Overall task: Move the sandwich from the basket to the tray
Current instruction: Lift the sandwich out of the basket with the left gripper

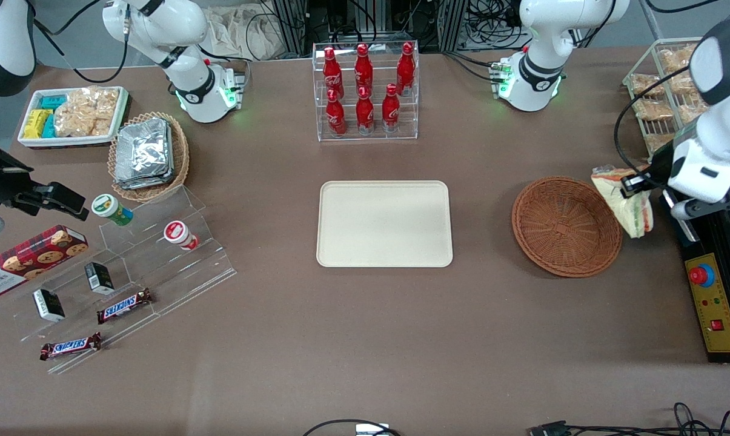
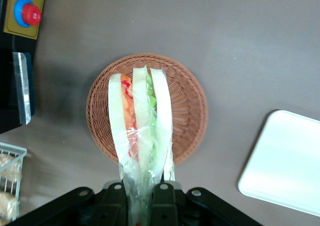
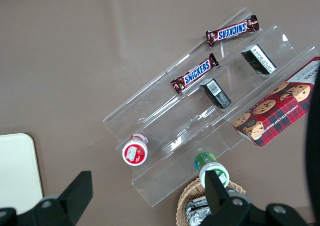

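While clamped on the sandwich [image 2: 141, 121], hand [image 2: 141, 198] above the empty basket [image 1: 566, 225], tray [image 1: 384, 224] well apart.

The gripper [image 1: 634, 183] hangs raised above the basket [image 1: 566, 226], toward the working arm's end of the worktop [image 1: 365, 339], its jaws closed on the sandwich [image 1: 625, 203]. Between basket and tray [image 1: 384, 223] lies a stretch of bare worktop with nothing standing in it, so a level pass looks free. The tray's surface is bare and its rim low. The bottle rack [image 1: 366, 91] stands farther from the front camera than the tray, well apart from that path. The control box [image 1: 715, 303] and the wire rack [image 1: 664, 91] crowd the worktop's edge just beside the gripper; how close the arm runs to them is hard to judge.
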